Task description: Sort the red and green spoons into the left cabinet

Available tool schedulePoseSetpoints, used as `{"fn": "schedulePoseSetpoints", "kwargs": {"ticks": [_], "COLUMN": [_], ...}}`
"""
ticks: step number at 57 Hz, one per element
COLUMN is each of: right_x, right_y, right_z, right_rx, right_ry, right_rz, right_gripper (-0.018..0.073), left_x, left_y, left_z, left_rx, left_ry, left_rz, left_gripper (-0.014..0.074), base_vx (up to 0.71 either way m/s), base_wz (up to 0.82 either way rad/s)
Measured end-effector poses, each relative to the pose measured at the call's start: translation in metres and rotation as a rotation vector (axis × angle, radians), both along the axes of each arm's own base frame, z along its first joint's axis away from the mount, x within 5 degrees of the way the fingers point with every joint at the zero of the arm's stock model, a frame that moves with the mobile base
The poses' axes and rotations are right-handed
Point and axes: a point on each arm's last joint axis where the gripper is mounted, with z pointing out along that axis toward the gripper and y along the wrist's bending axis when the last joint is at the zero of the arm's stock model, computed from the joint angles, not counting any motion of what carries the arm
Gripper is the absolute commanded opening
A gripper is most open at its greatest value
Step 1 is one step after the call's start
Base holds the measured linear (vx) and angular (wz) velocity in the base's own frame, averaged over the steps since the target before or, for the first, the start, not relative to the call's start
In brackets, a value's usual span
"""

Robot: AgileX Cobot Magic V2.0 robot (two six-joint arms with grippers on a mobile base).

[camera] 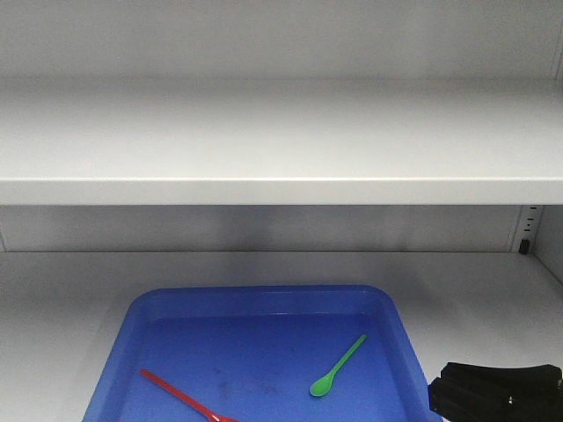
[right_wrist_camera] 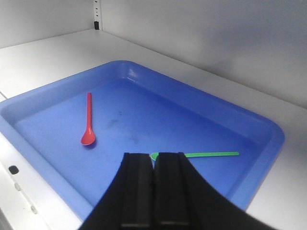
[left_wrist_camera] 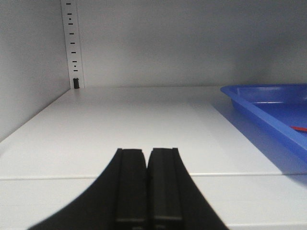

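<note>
A blue tray (camera: pixel 132 321) rests on the lower shelf of the pale grey cabinet (camera: pixel 281 189). In the tray lie a red spoon (camera: pixel 180 396) (right_wrist_camera: pixel 88 120) and a green spoon (camera: pixel 339 365) (right_wrist_camera: pixel 211 154). My right gripper (right_wrist_camera: pixel 154 155) is shut with nothing in it and hovers over the tray's near side; its tips hide most of the green spoon's bowl. In the front view only its black body (camera: pixel 497 391) shows at the bottom right. My left gripper (left_wrist_camera: pixel 146 151) is shut and empty above the bare shelf (left_wrist_camera: pixel 120 124), left of the tray (left_wrist_camera: pixel 268 103).
A peg-holed rail (left_wrist_camera: pixel 73 43) runs up the cabinet's back left corner, another (camera: pixel 528 229) at the back right. An upper shelf (camera: pixel 281 141) spans the whole width above the tray. The shelf's front edge (right_wrist_camera: pixel 14 170) lies close under the right gripper.
</note>
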Motion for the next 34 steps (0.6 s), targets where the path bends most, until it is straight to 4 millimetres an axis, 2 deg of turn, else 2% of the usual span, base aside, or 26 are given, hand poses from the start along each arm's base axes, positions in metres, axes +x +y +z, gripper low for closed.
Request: {"fn": "schedulePoseSetpoints", "kwargs": {"ticks": [34], "right_x": [0.0000], "right_y": [0.0000], "right_z": [0.0000], "right_rx": [0.000], "right_ry": [0.000], "right_rz": [0.000], "right_gripper": [-0.0003], "left_x": [0.0000], "left_y": [0.0001], "left_z": [-0.0003], "left_rx": [-0.001], "left_ry": [0.003], "left_rz": [0.001], "left_gripper": [-0.0001], "base_vx": [0.00], "base_wz": [0.00]}}
